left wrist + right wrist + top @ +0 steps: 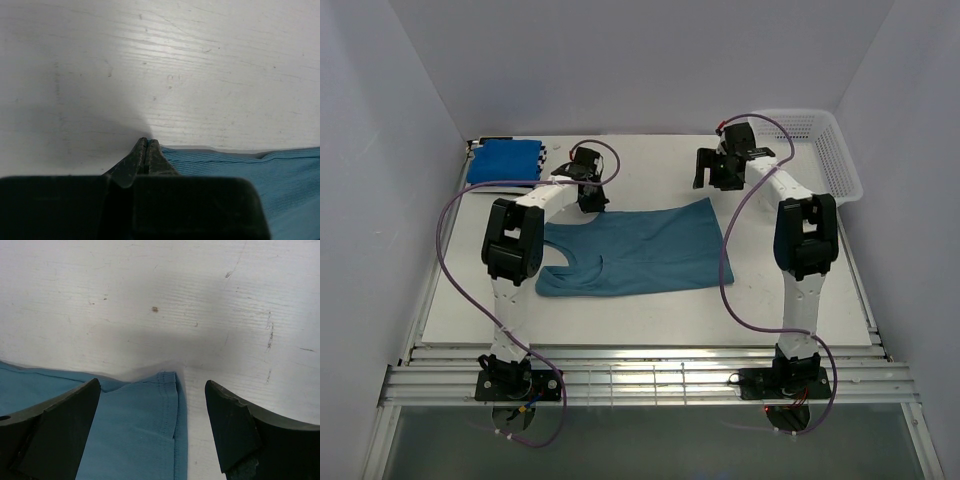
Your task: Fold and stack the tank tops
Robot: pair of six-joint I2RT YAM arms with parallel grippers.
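A muted teal tank top [630,255] lies spread flat mid-table, neck to the left. My left gripper [588,190] is shut at its far left corner; in the left wrist view the fingertips [146,142] press together where the teal cloth's [250,170] edge runs in. My right gripper [712,178] hovers open over the far right corner; in the right wrist view that hemmed corner [165,390] lies between the spread jaws [152,384], untouched. A folded royal blue tank top [503,160] sits at the back left, and a checkered edge [544,156] peeks out beneath it.
A white mesh basket [825,150] stands at the back right corner. Purple cables loop from both arms over the table's sides. White walls close in the left, right and back.
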